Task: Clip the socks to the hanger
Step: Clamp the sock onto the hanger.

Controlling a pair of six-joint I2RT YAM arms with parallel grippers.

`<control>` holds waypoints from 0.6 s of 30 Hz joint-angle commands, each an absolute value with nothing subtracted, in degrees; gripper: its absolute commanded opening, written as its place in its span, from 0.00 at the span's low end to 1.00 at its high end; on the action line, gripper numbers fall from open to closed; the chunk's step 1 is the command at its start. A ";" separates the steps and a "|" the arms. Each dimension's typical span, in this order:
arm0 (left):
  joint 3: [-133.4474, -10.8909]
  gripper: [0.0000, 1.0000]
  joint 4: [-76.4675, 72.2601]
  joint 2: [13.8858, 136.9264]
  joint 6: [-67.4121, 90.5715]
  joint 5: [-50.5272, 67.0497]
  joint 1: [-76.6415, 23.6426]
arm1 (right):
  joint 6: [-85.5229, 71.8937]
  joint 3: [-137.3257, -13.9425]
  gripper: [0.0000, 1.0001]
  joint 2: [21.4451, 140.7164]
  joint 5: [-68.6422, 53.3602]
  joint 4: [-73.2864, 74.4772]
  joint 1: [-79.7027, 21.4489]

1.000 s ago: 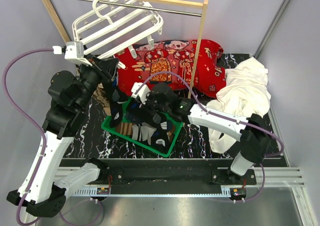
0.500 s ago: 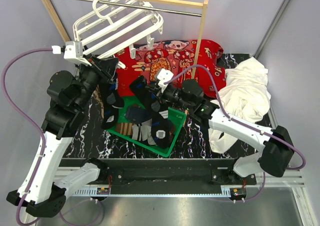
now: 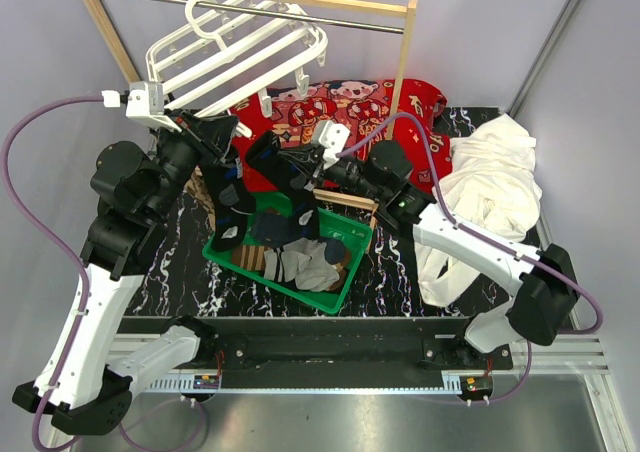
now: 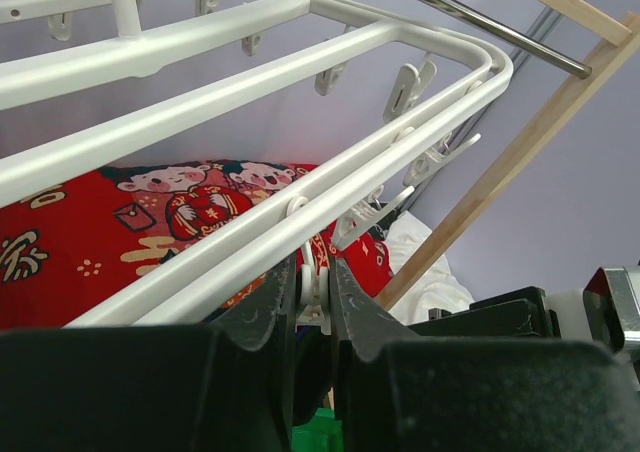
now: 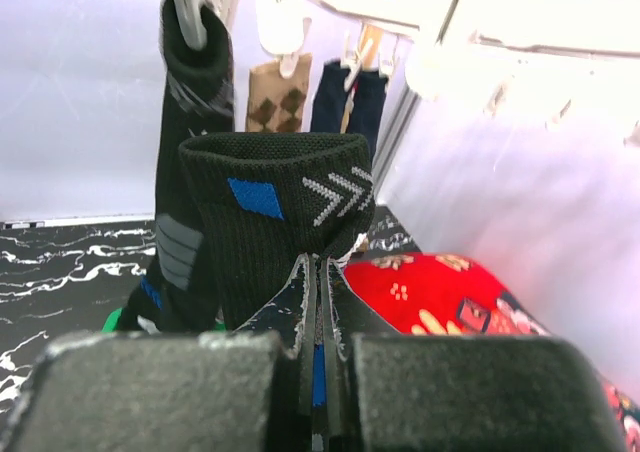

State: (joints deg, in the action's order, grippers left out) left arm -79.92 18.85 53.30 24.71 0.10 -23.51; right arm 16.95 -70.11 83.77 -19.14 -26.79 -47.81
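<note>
Walled cell around a wooden rack (image 3: 400,82), soft even light.
Rack stands at the back of a black, white-veined tabletop (image 3: 390,272), with a steel rod (image 3: 350,22) under its top bar. Plain pale lilac-grey walls (image 3: 480,32) behind and beside it. Aluminium rail (image 3: 575,353) and brushed metal sheet (image 3: 350,417) well in front.

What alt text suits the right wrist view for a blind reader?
The right gripper, jaws shut, holds a black sock cuff-up below the white hanger. Behind it hang, clipped, a black-grey sock, an argyle sock and navy socks. A red cloth lies lower right.
</note>
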 commanded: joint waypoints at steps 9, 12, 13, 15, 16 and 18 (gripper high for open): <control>-82.44 0.00 16.61 52.21 25.75 3.16 -23.20 | 19.51 -78.22 0.00 86.22 -23.73 -29.62 -46.93; -82.44 0.00 16.61 52.38 25.84 3.52 -23.20 | 19.86 -79.10 0.00 86.57 -23.91 -29.09 -46.93; -82.44 0.00 16.70 52.47 25.75 3.60 -23.20 | 20.04 -79.28 0.00 86.49 -24.08 -28.92 -46.85; -82.44 0.00 16.70 52.38 25.84 3.52 -23.20 | 20.13 -79.89 0.00 86.66 -24.26 -28.65 -46.85; -82.44 0.00 16.79 52.38 25.84 3.52 -23.20 | 20.21 -80.15 0.00 86.66 -24.52 -28.57 -46.85; -82.53 0.00 16.79 52.38 25.93 3.69 -23.20 | 20.39 -80.94 0.00 87.01 -24.70 -28.13 -46.76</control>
